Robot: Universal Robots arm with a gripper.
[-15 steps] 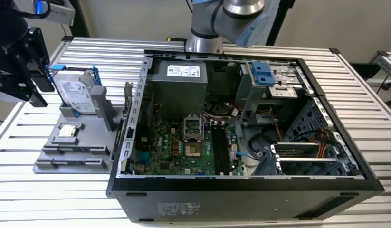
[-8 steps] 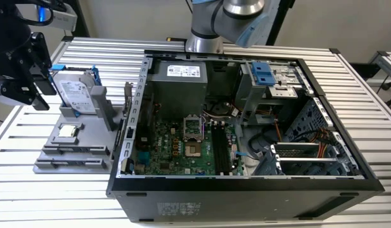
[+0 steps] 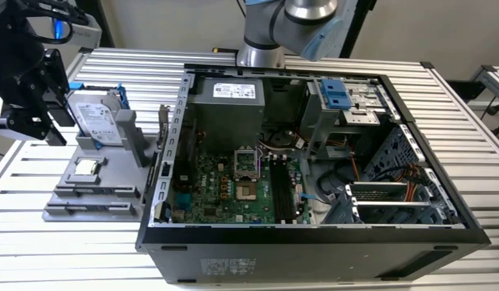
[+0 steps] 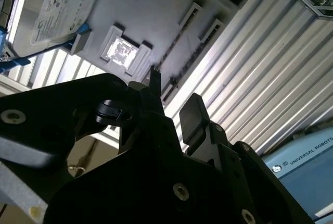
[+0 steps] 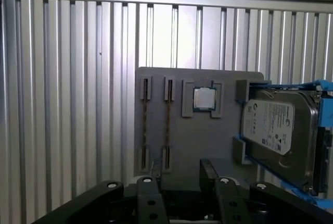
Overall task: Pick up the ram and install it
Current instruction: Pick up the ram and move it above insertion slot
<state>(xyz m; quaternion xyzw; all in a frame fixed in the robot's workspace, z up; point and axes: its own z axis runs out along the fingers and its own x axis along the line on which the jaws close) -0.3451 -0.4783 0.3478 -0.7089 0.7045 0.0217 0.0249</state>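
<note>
Two ram sticks stand on edge in slots of a grey holder (image 5: 208, 140); in the first wrist view one ram (image 5: 145, 126) is beside the other ram (image 5: 167, 126). In the second wrist view a ram (image 4: 176, 41) shows as a thin dark line. In the exterior view the ram (image 3: 98, 190) lies near the holder's front. My black gripper (image 3: 39, 118) hangs above the holder, off to the exterior view's left. It is open (image 5: 182, 174), with nothing between its fingers (image 5: 156, 171). In the second wrist view the gripper (image 4: 173, 96) is clear of the sticks.
The holder (image 3: 63, 209) also carries a silver hard drive (image 3: 96, 115) in a blue frame and a small square processor (image 5: 204, 99). To its right in the exterior view lies an open computer case (image 3: 314, 242) with a green motherboard (image 3: 225, 188) and black memory slots (image 3: 282, 188). Everything rests on a ribbed metal table (image 3: 39, 267).
</note>
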